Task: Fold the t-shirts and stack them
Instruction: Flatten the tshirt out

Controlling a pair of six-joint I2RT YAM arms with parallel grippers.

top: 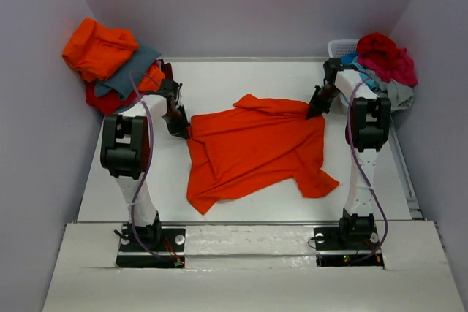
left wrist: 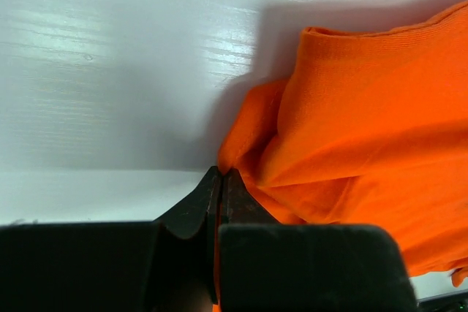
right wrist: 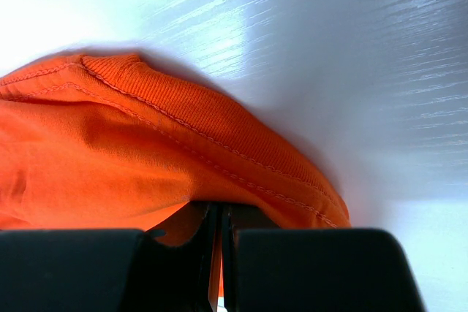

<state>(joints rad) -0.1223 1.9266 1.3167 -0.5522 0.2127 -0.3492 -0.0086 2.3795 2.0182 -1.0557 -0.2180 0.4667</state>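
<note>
Beyond the far left corner of the spread orange t-shirt [top: 256,155], a heap of t-shirts [top: 110,63] in orange, grey and red sits piled. At the garment's left edge the left claw [top: 179,128] is clenched on a bunched fold of cloth, and its wrist view shows a sliver of orange pinched between the jaws. The orange t-shirt itself lies flat but rumpled on the white desk [top: 219,78], a sleeve splayed at its near right corner. At its far right corner the right claw [top: 316,111] is likewise clamped on fabric, just under what looks like the ribbed collar band [right wrist: 183,100]. Right of the shirt, a white basket [top: 338,47] brims with crimson and turquoise shirts [top: 384,60]. The knit looks light, limp and clingy rather than slippery. It will likely sag and crease between the two grips, so hems, shoulder seams or the stiffer collar band seem the soundest places to hold it taut for a fold.
</note>
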